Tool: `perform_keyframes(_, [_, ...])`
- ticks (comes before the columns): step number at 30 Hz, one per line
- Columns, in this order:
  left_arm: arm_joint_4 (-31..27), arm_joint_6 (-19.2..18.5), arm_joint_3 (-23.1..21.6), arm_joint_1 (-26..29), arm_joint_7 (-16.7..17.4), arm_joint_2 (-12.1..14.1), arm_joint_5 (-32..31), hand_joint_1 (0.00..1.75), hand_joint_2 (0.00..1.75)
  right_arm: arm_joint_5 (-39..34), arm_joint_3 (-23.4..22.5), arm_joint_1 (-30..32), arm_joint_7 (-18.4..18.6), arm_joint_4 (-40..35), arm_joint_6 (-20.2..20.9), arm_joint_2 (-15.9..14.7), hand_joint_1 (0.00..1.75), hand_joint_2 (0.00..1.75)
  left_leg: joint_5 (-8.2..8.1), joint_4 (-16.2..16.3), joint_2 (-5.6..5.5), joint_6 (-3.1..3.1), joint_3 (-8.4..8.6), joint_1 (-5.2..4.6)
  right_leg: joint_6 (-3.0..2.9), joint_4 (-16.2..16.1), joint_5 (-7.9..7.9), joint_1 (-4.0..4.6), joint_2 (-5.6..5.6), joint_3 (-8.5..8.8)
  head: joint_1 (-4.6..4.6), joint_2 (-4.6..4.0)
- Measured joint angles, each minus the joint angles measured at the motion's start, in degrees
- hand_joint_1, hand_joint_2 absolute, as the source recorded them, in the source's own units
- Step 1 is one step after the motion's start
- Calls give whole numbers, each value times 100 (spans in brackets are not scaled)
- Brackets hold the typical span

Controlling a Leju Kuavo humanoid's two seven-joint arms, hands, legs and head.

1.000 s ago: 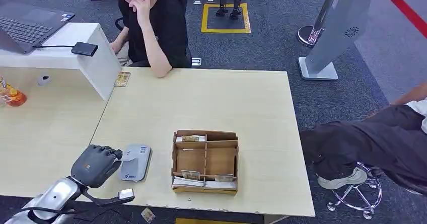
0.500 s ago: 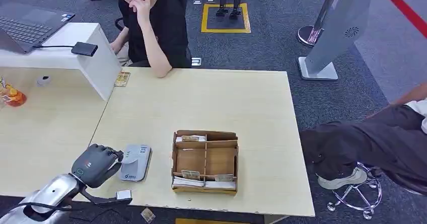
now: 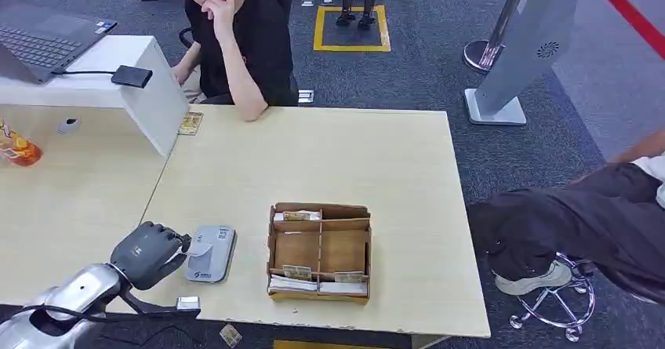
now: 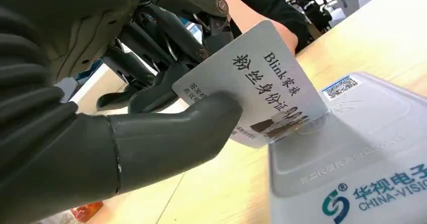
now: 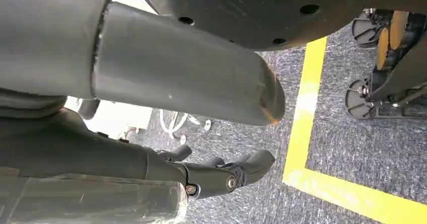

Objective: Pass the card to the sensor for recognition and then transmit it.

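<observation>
My left hand pinches a grey card between thumb and fingers at the near left of the table. In the left wrist view the card, printed with Chinese text, is tilted and its lower corner touches the top of the grey card sensor. The sensor lies flat on the table just right of my hand. My right hand hangs over the carpet, thumb apart from the fingers, with nothing in it.
A divided cardboard box with cards in it stands right of the sensor. A seated person leans on the table's far edge. Another person's legs are at the right. A laptop sits on a white riser at the far left.
My left forearm has sunk a little lower and to the left. The hand stays at the sensor's edge, still holding the card.
</observation>
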Motion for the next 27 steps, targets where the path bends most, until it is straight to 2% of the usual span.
perform_keyframes(15, [-2, -523, -273, -303, -138, 135, 299, 175, 175, -4, -13, -2, 28, -24, 31, -7, 0, 0, 2, 0, 0, -3, 1, 0, 0, 0, 1, 0, 0, 1, 0, 0])
perform_keyframes(27, [-4, -569, -310, -344, -149, 142, 326, 175, 175, -4, -13, -2, 28, -24, 46, -7, 0, 0, 2, 0, 0, -3, 1, 0, 0, 0, 1, 0, 0, 1, 0, 0])
